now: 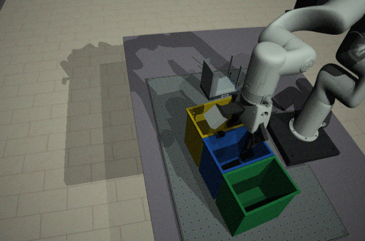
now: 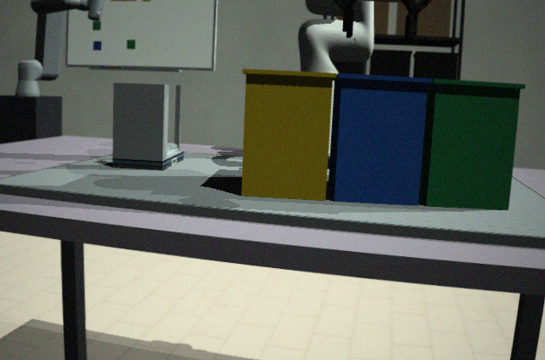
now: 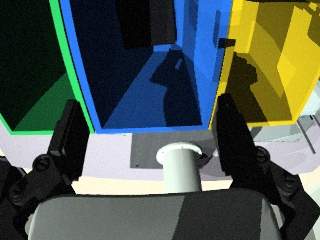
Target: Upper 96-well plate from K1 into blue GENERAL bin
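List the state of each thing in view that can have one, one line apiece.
gripper: fingers wide open, nothing held, above the blue bin's mouth
blue bin: upright; inside in shadow, no plate made out
yellow bin: upright
green bin: upright
rack K1: upright, one plate seen on it, standing upright
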Controlling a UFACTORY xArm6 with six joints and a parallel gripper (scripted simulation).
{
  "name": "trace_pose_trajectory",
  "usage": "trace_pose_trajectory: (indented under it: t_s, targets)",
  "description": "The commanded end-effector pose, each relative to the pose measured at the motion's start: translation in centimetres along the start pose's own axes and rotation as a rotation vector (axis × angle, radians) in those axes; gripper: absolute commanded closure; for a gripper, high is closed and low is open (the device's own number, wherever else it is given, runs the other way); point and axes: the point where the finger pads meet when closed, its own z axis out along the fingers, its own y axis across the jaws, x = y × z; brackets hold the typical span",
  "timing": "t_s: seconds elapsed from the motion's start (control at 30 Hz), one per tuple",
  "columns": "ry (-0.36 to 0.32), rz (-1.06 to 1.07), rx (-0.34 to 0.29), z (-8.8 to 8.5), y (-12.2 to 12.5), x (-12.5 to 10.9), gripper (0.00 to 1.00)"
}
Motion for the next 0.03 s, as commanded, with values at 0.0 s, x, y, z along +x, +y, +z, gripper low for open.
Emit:
trace_pose_trajectory:
  t_s: [0.0]
  targets:
    - [0.004, 0.0, 0.001, -0.17, -0.02, 0.1, 0.0]
